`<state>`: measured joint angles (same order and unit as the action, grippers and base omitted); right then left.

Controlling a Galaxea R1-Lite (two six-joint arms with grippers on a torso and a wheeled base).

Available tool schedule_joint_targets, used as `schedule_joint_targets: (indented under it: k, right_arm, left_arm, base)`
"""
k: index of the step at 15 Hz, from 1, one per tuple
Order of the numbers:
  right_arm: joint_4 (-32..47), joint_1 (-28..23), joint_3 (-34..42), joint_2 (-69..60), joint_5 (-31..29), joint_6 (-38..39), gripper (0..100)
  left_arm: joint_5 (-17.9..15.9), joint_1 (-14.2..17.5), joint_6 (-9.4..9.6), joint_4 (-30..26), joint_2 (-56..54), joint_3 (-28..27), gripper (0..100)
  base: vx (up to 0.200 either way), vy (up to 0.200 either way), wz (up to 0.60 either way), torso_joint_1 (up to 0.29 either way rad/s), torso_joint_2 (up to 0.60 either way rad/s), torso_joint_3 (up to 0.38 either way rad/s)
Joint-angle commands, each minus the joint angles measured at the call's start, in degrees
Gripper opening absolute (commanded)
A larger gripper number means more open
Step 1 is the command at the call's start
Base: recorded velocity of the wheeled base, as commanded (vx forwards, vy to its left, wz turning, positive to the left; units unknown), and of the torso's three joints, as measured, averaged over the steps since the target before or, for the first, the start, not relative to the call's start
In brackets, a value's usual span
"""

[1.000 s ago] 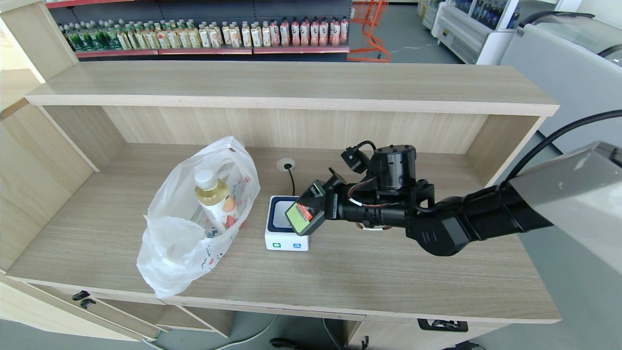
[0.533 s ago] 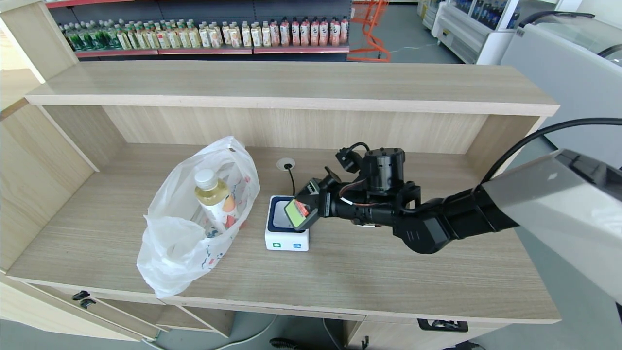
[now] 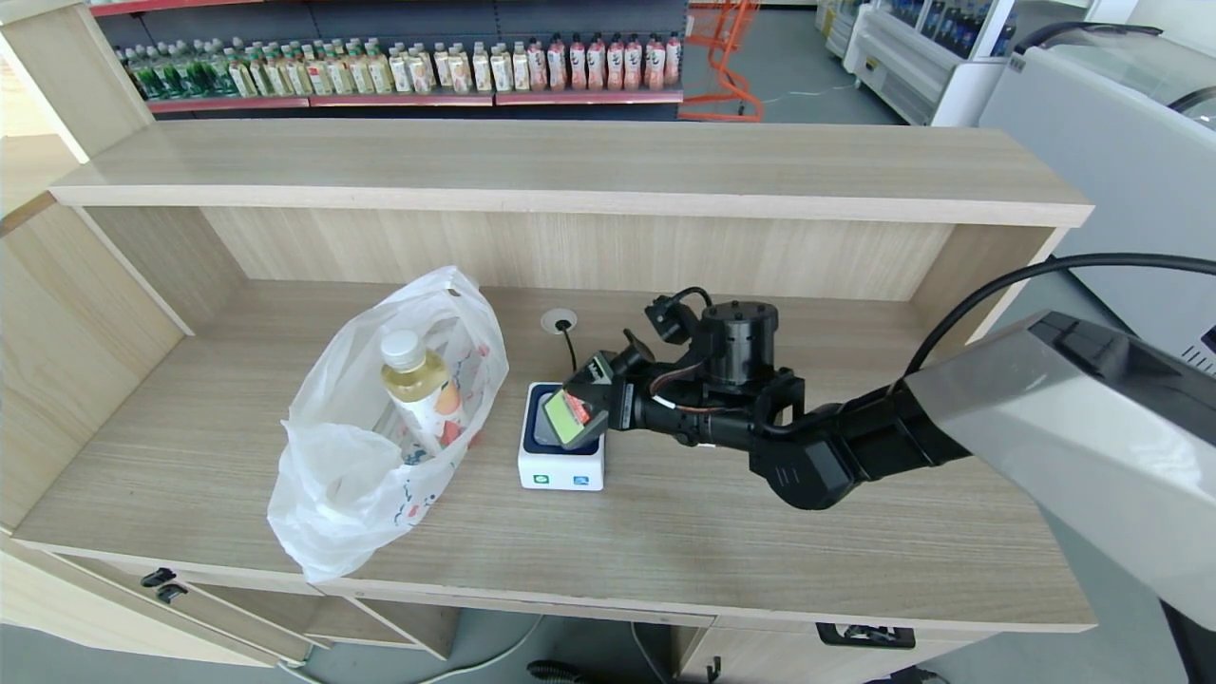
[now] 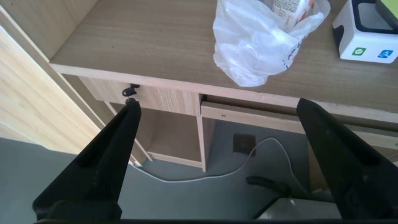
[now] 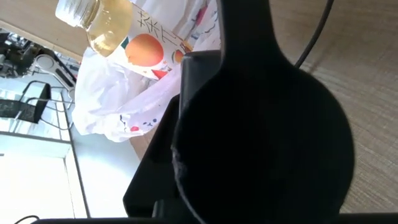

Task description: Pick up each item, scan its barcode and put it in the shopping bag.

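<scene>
The right gripper point(image 3: 579, 413) reaches in from the right along the counter point(image 3: 712, 532) and is pinching a small green-faced item point(image 3: 563, 419) with a red patch. It holds the item directly over the window of the white scanner point(image 3: 560, 467), close above it but apparently not resting on it. The item sits tilted, with its green face turned up and toward the near left. Its hidden underside therefore looks to be the face presented to the scanner, though whether a barcode lies there cannot be seen. The relation that matters next is leftward: the shopping bag point(image 3: 342, 475) stands just beside the scanner on its left, slumped on the counter, with its mouth opening upward at the far end. A capped bottle point(image 3: 418, 380) of pale drink leans inside that mouth. The right wrist view shows the bottle point(image 5: 106, 25) and the bag point(image 5: 118, 106) ahead of the gripper, so the arm's line of reach already runs toward the bag. Once the scan registers, I judge the item needs a short lift and a carry to the left, coming in above the rim and beside the bottle's cap rather than onto it. The left gripper point(image 4: 219, 106) hangs with its fingers spread wide and empty, on the near side of the counter's front edge and higher than it. That puts it well apart from the item, so the right arm is the one placed to finish this step.
</scene>
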<state>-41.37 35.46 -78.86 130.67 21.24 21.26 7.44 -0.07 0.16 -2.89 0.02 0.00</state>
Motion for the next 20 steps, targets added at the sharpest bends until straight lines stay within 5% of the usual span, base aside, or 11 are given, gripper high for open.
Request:
schedule_joint_targets:
  k: [1,6,8,9,10,15,20]
  right_arm:
    - [0.0,0.0,-1.4,0.5,-0.1,-0.2,0]
    - [0.1,-3.5,3.0,-14.0,2.5,0.4,0]
    - [0.2,-5.9,7.0,-18.0,2.4,-5.5,0]
    - [0.0,-8.8,13.3,-22.0,2.5,-17.8,0]
    - [0.2,-9.4,18.0,-26.4,2.7,-20.3,0]
    - [9.3,-9.3,28.9,-44.8,2.1,-21.5,0]
    - [9.6,-9.3,34.1,-48.8,2.1,-24.5,0]
  left_arm:
    - [0.0,0.0,0.02,0.0,0.0,0.0,100]
    - [0.0,0.0,0.02,0.0,0.0,0.0,100]
    - [0.0,0.1,0.02,0.0,0.0,0.0,100]
    - [0.0,0.0,0.02,0.0,0.0,0.0,100]
    - [0.0,0.0,0.02,0.0,0.0,0.0,100]
    - [0.0,0.1,0.02,0.0,0.0,0.0,100]
    - [0.0,0.0,0.11,0.0,0.0,0.0,100]
  base:
    - [0.0,0.0,0.0,0.0,0.0,0.0]
    - [0.0,0.0,0.0,0.0,0.0,0.0]
    - [0.0,0.0,0.0,0.0,0.0,0.0]
    - [0.0,0.0,0.0,0.0,0.0,0.0]
    - [0.0,0.0,0.0,0.0,0.0,0.0]
    - [0.0,0.0,0.0,0.0,0.0,0.0]
    - [0.0,0.0,0.0,0.0,0.0,0.0]
